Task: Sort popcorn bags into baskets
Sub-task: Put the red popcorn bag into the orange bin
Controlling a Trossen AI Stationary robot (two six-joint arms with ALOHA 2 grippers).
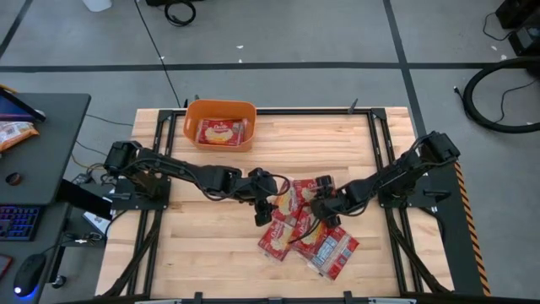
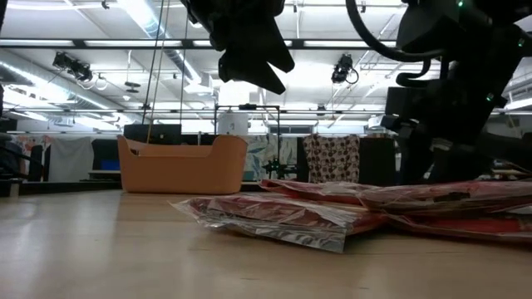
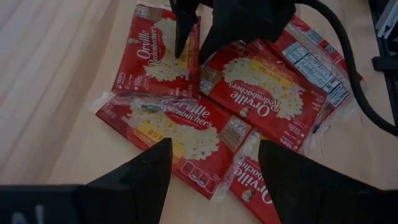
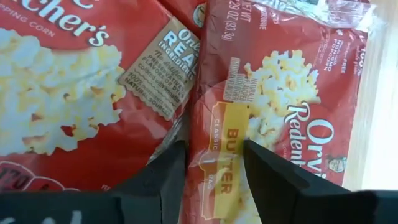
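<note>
Several red popcorn bags point(image 1: 305, 230) lie in an overlapping pile on the wooden table, right of its middle, and they also show in the left wrist view point(image 3: 168, 121) and the low view point(image 2: 283, 218). One more popcorn bag point(image 1: 220, 133) lies in the orange basket point(image 1: 195, 116) at the far edge. My left gripper point(image 1: 267, 205) is open and hovers above the pile's left side point(image 3: 211, 149). My right gripper point(image 1: 319, 207) is open, pointing down with its tips at the pile's far part point(image 4: 214, 146). My right gripper comes at the pile from above, pointing down. Its fingers point(image 3: 181, 37) stand on either side of the edge where two face-up bags overlap point(image 4: 196, 106). The tips are at the bags' surface, but I cannot tell whether they touch. The pile's bags lie on the table, some resting on others.
The basket point(image 2: 183, 164) stands well clear of the pile, with bare wood between them and along the table's left and near sides. Black rails frame the table. A desk point(image 1: 51, 110) to the left holds a keyboard, a mouse and an orange-and-white snack bag point(image 1: 13, 133).
</note>
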